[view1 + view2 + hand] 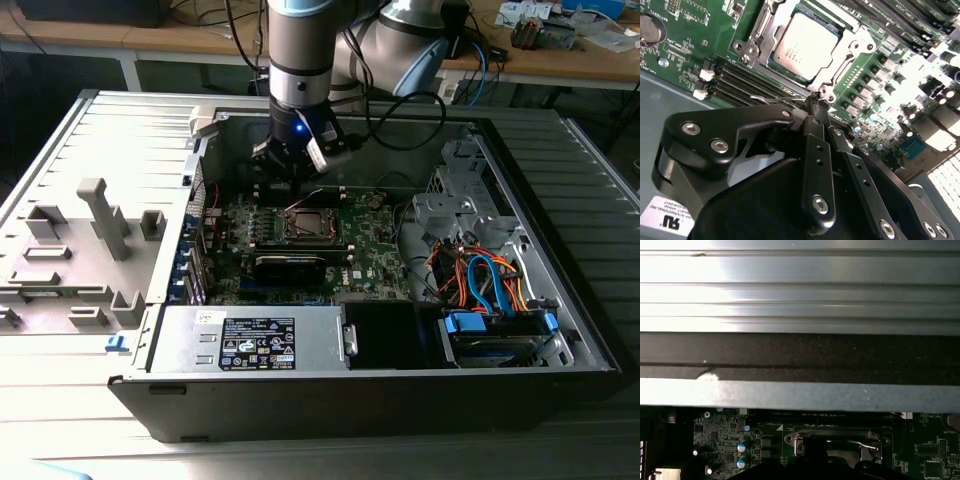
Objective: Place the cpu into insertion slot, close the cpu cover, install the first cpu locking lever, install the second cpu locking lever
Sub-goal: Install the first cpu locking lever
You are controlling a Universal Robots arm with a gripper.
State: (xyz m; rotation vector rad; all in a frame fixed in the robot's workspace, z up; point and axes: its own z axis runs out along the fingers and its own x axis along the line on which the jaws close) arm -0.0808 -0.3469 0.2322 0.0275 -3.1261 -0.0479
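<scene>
Second wrist view: the cpu (802, 45) lies flat in its socket on the green motherboard (685, 30), its pale metal top exposed, with the cpu cover (852, 45) seemingly already folded down around it as a silvery frame. The gripper (816, 101) hangs just beside the socket's near corner; its black fingers (815, 125) are drawn together into a narrow tip with nothing seen between them, close to a thin wire lever (767, 100) that runs along the memory slots (747, 80). Whether the tip touches that lever cannot be settled from this angle.

Judged from this, the step in hand is working a locking lever. It would be done well by meeting the wire near its free end, pushing down and sideways under its hook in one smooth arc, and keeping the tip off the cpu top and the capacitors nearby.

Exterior view: the arm (300, 50) reaches into the open computer case (560, 330) above the socket (312, 224), placing the work near the middle of the board.

First wrist view: a lever end (875, 445) curves over the cover's edge, which the other views leave unclear; the case wall (800, 395) crosses above it.
</scene>
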